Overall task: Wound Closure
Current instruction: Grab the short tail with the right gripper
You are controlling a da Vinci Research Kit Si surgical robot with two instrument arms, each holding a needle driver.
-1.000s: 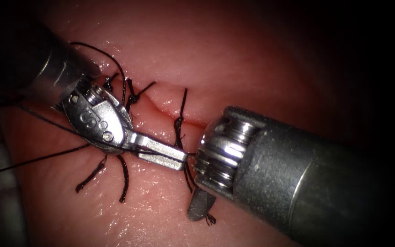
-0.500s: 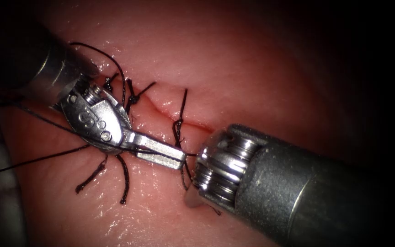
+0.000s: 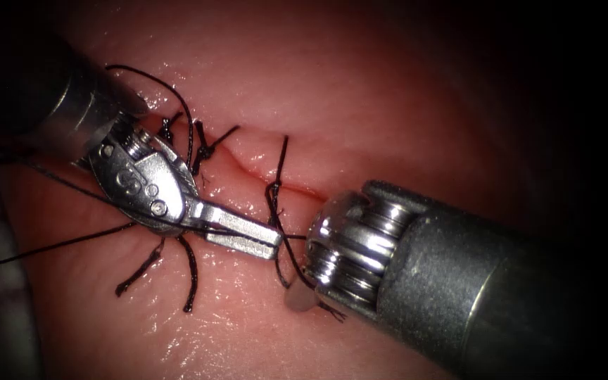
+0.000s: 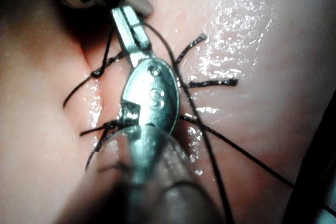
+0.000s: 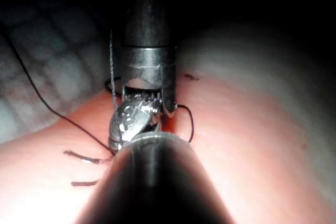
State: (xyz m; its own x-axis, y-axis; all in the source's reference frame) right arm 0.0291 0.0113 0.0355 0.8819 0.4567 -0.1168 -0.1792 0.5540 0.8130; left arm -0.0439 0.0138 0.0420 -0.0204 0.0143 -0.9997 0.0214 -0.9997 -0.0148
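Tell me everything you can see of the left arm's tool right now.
The left tool is shiny silver metal: a dark shaft coming from the upper left of the endoscope view, a rounded wrist piece stamped with an S, and two slim flat jaws. The jaws are shut on the thread, pointing right and slightly down toward the right tool. It lies low over the tissue, alongside the cut, among finished stitches and cut thread ends. Thread also runs back past its wrist to the left.
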